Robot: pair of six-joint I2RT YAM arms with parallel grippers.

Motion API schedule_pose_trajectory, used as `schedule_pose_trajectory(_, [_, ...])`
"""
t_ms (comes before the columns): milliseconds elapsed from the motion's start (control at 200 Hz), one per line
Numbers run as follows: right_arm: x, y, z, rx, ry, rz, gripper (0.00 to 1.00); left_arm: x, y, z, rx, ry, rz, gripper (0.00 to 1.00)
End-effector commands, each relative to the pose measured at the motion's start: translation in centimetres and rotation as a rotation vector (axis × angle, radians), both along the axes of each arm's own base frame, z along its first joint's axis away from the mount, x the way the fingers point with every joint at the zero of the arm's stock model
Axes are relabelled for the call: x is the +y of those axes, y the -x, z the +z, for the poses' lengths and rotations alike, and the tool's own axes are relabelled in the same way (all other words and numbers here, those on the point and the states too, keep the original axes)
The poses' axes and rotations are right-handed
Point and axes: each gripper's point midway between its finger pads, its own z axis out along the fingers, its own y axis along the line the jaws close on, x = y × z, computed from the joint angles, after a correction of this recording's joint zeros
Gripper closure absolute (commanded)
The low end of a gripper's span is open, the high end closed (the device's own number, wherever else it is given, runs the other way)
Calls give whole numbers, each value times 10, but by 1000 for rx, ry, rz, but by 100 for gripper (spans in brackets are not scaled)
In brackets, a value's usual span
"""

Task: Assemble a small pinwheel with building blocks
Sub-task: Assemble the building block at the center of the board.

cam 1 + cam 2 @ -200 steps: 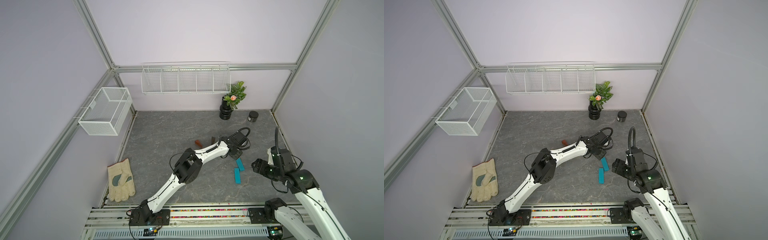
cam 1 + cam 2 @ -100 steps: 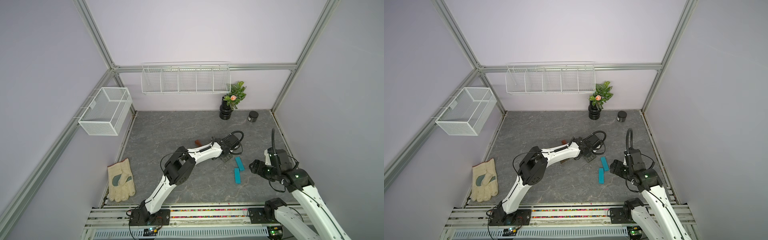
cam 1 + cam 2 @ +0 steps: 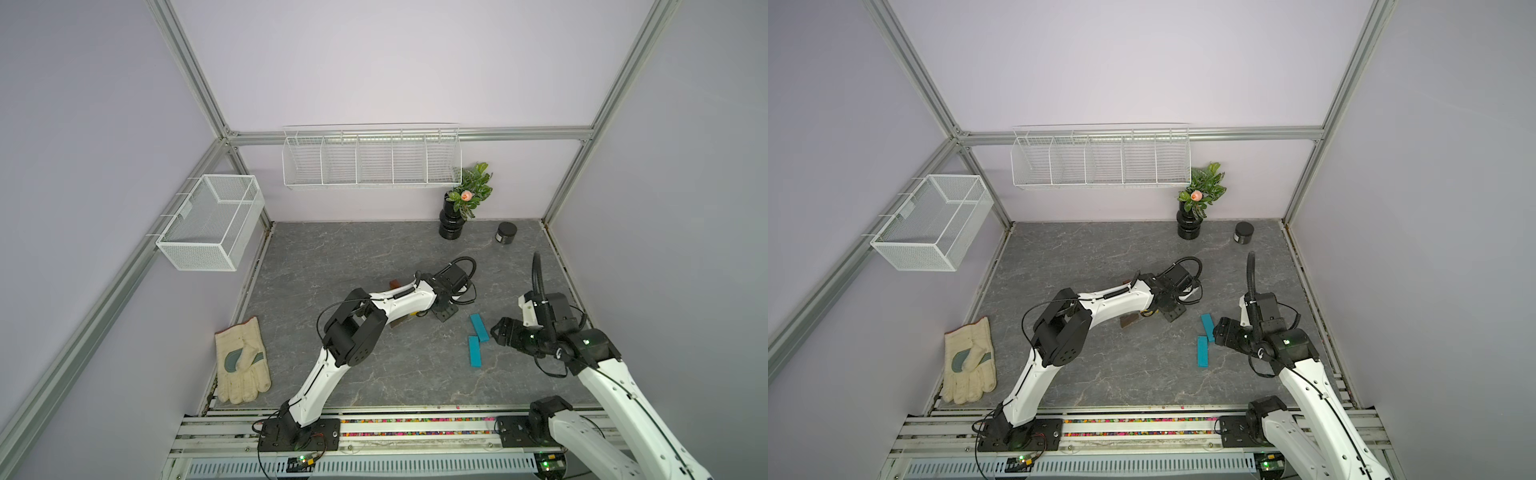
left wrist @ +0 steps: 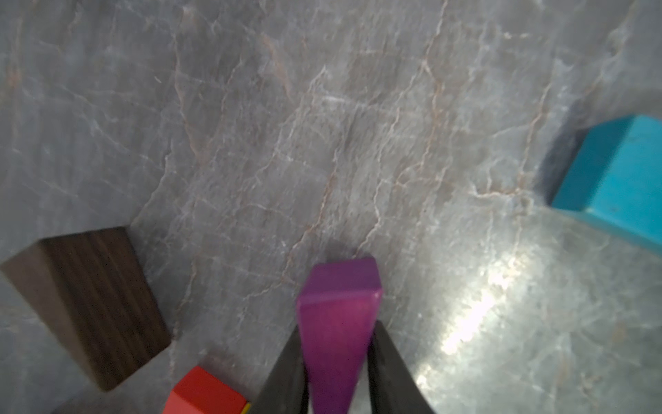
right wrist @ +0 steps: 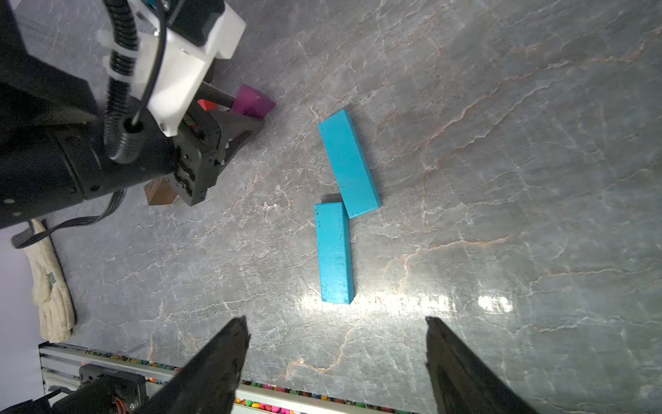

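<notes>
My left gripper (image 4: 338, 326) has its jaws close against the sides of a purple wedge (image 4: 340, 322) that lies on the grey table. In the right wrist view the purple wedge (image 5: 252, 102) pokes out past the left fingers. Beside it are a red block (image 4: 204, 392) with a yellow sliver behind it, and a brown wedge (image 4: 96, 304). Two teal bars (image 3: 479, 327) (image 3: 474, 351) lie end to end at a slight angle, right of the left gripper (image 3: 444, 318). My right gripper (image 5: 336, 322) is open and empty, just right of the teal bars (image 5: 335, 252). No assembled pinwheel shows.
A work glove (image 3: 243, 361) lies at the front left. A black vase with a plant (image 3: 451, 224) and a black round jar (image 3: 507, 232) stand at the back right. Wire baskets (image 3: 212, 220) (image 3: 372, 158) hang on the walls. Another brown block (image 3: 394, 284) peeks out behind the left forearm.
The left arm's elbow has folded leftwards and its gripper has come a little left with the purple wedge. The right gripper has shifted slightly toward the teal bars.
</notes>
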Motion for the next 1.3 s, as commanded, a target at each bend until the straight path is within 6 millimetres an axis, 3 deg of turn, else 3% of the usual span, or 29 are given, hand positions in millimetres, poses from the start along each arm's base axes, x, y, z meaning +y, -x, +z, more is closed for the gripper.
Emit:
schedule_pose_trajectory(0, [8,-9,10,-13,-5,70,19,-2,-2,18,8,61,6,63])
schedule_pose_trajectory(175, [8,-20,15,-27,39,108,17,-5,-6,34,-1,118,25,53])
schedule_pose_trajectory(205, [7,-26,26,-56,49,113,17,-7,-6,40,-5,137,30,52])
schedule_pose_trajectory(420, [7,-42,29,-55,137,214,16,-15,0,113,-40,341,47,47])
schedule_pose_trajectory(550, [5,-57,32,-105,217,295,16,0,9,153,-58,417,104,46])
schedule_pose_trajectory(660, [5,-77,32,-163,318,346,18,30,18,177,-75,492,235,45])
schedule_pose_trajectory(755, [25,-96,25,-199,404,457,19,64,24,191,-98,589,399,44])
schedule_pose_trajectory(900, [70,-115,-1,-170,527,749,22,135,37,184,-153,646,673,43])
schedule_pose_trajectory(1090, [98,-140,-34,-160,602,964,24,199,66,166,-170,656,818,38])
schedule_pose_trajectory(1295, [121,-145,-62,-154,629,1108,24,254,88,160,-210,769,960,35])
